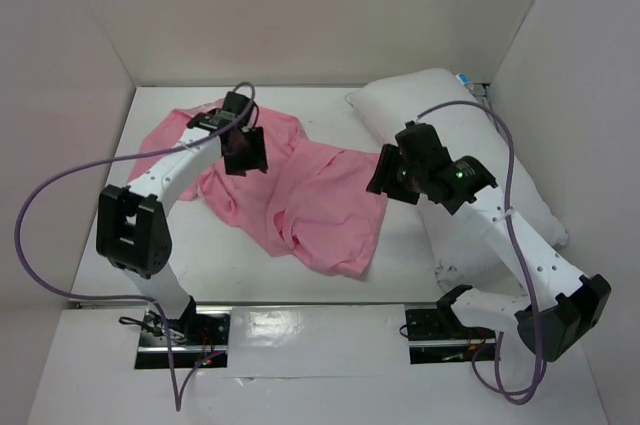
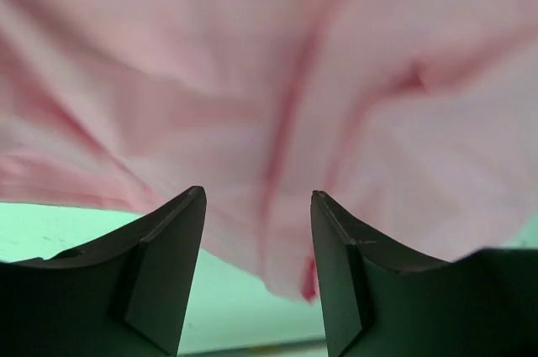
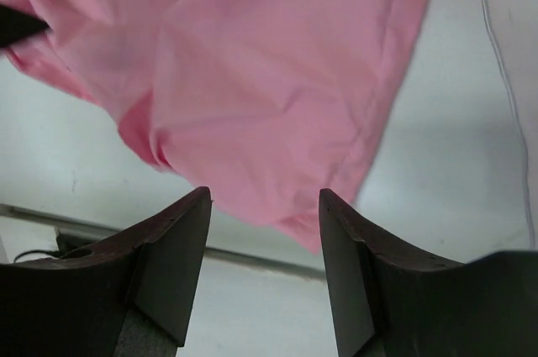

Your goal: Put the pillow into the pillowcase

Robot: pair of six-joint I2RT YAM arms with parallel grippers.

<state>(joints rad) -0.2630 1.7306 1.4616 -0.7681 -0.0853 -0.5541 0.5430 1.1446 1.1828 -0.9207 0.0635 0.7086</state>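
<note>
Pink satin fills most of what the left wrist camera sees. Nearest me, at the bottom of the overhead view, the two arms are bolted to the front edge of the worktop (image 1: 230, 265).

The left hand (image 1: 243, 150) sits over the upper-left part of the pillowcase (image 1: 310, 205). In its own camera its dark fingers (image 2: 168, 265) stand apart with nothing pinched between them, and the cloth lies in soft, blurred folds just beyond the tips. The right hand (image 1: 385, 173) hovers at the pillowcase's right edge. Its fingers are likewise parted and empty, with a corner of the cloth below them and bare worktop off to the right.

The pillowcase lies crumpled and slack across the middle of the worktop. Its long axis runs on a slant from the upper left of the frame down towards the lower right. Which end is the mouth I can't tell from the creases.

Further back and to the right, the pillow (image 1: 430, 100) lies wholly outside the pillowcase, along the right wall (image 1: 590, 95). Its long axis also slants, from upper centre down to lower right. The right arm (image 1: 500, 235) crosses over its middle and hides part of it. Its left edge sits just beside the pink cloth; whether the two touch I can't make out.
</note>
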